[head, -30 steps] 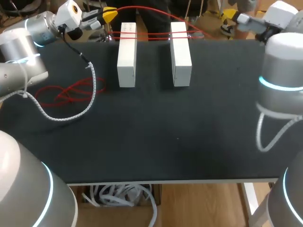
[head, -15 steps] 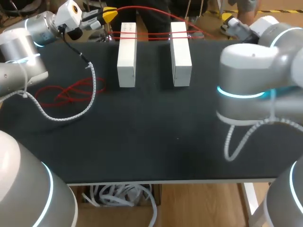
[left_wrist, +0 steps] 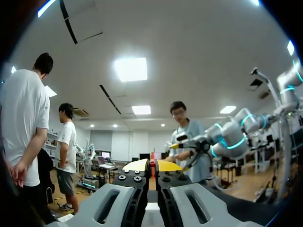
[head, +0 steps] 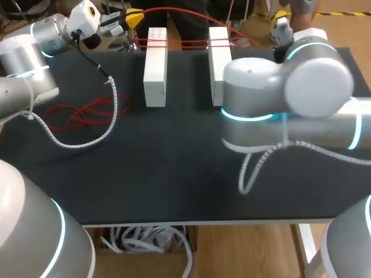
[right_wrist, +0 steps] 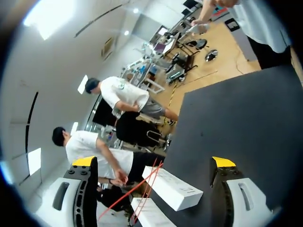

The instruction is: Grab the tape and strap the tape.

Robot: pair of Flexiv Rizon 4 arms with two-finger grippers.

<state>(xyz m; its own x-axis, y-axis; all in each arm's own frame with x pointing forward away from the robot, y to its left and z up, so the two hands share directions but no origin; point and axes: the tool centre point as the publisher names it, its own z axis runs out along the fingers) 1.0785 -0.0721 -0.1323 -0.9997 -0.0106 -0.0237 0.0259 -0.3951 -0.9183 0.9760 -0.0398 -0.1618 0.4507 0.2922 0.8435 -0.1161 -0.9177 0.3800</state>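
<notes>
**A:** Left gripper point(head: 132, 17) is up at the far left corner of the table point(head: 174, 174). Its yellow tips are squeezed together, and the red tape point(head: 185, 41) comes straight out from between them.

**B:** Pinched, yes. From there the tape arcs out past the far edge, and two strands lie across the far ends of both white blocks. There's the left block point(head: 155, 66) and the right block point(head: 219, 58), side by side, apart, long sides parallel.

**A:** More tape on the near left too, a loose red tangle flat on the black top, well clear of the blocks. The left arm's white coiled cable point(head: 75, 142) curls around it.

**B:** Now the right gripper point(right_wrist: 154, 161). Fingers spread wide, nothing between them!

**A:** Its wrist view has the two blocks ahead and below, with red strands crossing them. Neither fingertip touches a block or the tape.

**B:** From overhead, the right arm point(head: 278, 92) comes in from the right. Its big grey elbow hangs over the middle of the table and covers the near end of the right block. The gripper itself sits at the far edge, beyond that block.

**A:** So the tape is clamped on the left and draped over the blocks, and the right hand is open above it.
</notes>
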